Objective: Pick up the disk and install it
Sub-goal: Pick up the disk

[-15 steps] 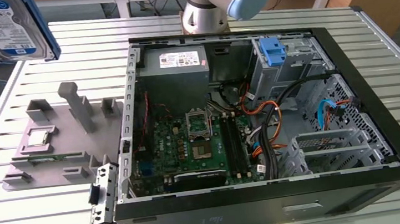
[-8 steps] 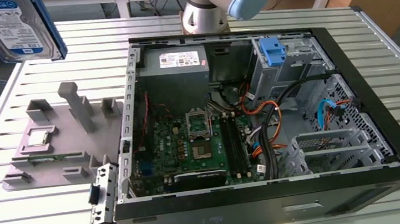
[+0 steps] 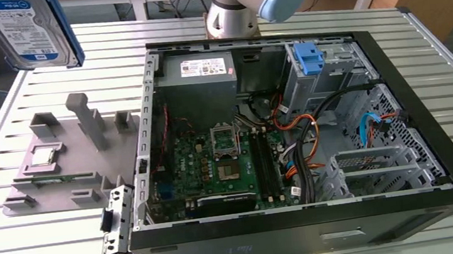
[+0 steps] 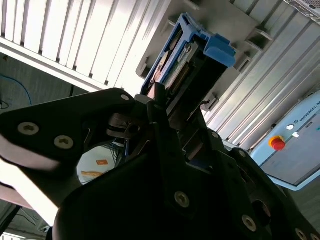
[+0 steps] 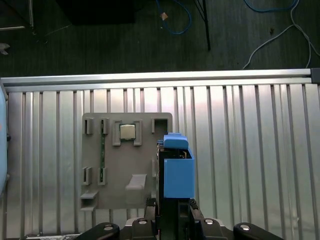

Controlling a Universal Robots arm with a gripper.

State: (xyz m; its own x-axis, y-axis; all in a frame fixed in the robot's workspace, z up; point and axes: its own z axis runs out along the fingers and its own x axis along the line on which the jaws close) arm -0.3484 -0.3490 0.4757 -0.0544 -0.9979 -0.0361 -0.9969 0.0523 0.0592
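The disk (image 3: pixel 26 28), a silver drive with a white-and-blue label in a blue carrier, hangs high in the air at the exterior view's upper left, above the slatted table. In the second wrist view my gripper (image 4: pixel 176 87) is shut on the disk (image 4: pixel 182 52), and the black fingers (image 4: pixel 159 97) clamp its long sides. The first wrist view looks down on the blue carrier (image 5: pixel 178 170) of the disk. It sticks out of my gripper (image 5: pixel 172 212) over the right edge of the grey fixture plate (image 5: pixel 125 165).
An open computer case (image 3: pixel 430 137) lies on the metal table (image 3: pixel 420 49), with a motherboard, cables, a grey power supply (image 3: pixel 195 70) and a blue bracket (image 3: pixel 309 58) in its drive bay. A grey fixture plate (image 3: pixel 61 163) sits at the case's left. The table edge (image 5: pixel 160 77) borders dark floor.
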